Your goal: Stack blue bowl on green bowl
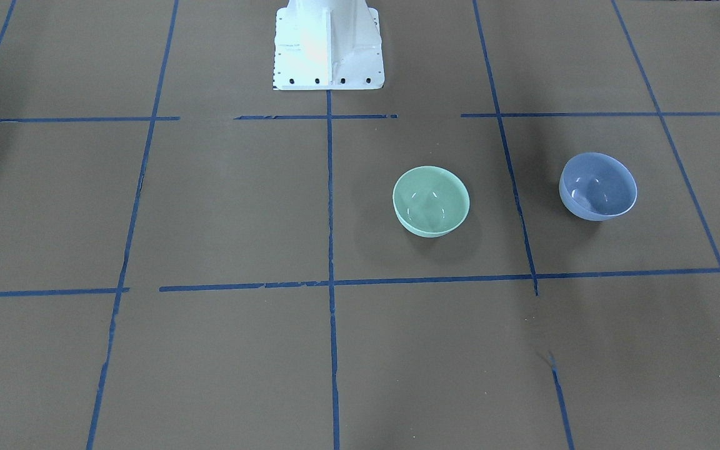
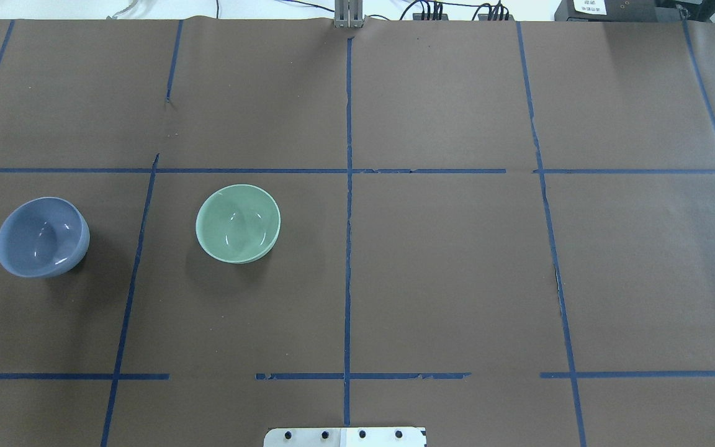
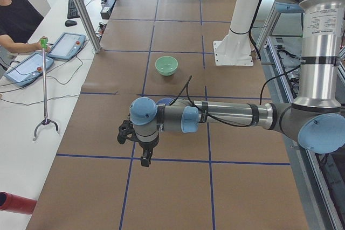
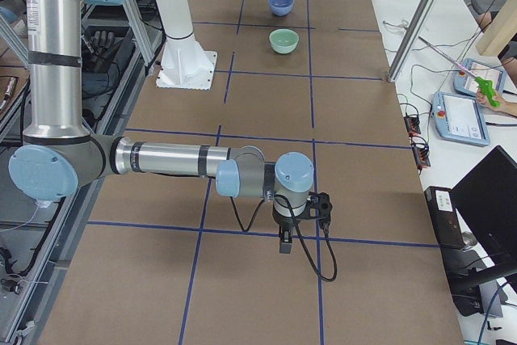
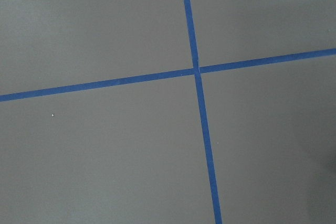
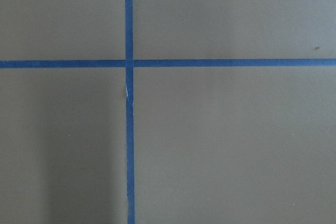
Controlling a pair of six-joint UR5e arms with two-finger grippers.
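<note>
So the blue bowl [image 2: 43,236] sits upright on the desk [image 2: 444,279], apart from the green bowl [image 2: 238,223], both on the robot's left. Can't tell if either arm's jaws are wide or narrow.

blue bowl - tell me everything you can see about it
The blue bowl is small, round and plain, pale periwinkle inside and out, glossy like smooth plastic, with light glints inside. It stands upright, mouth up and empty, on the brown-covered table, on the robot's left side. The green bowl stands apart from it in the next grid square, with a blue tape line between them. Only the table touches it.
</note>
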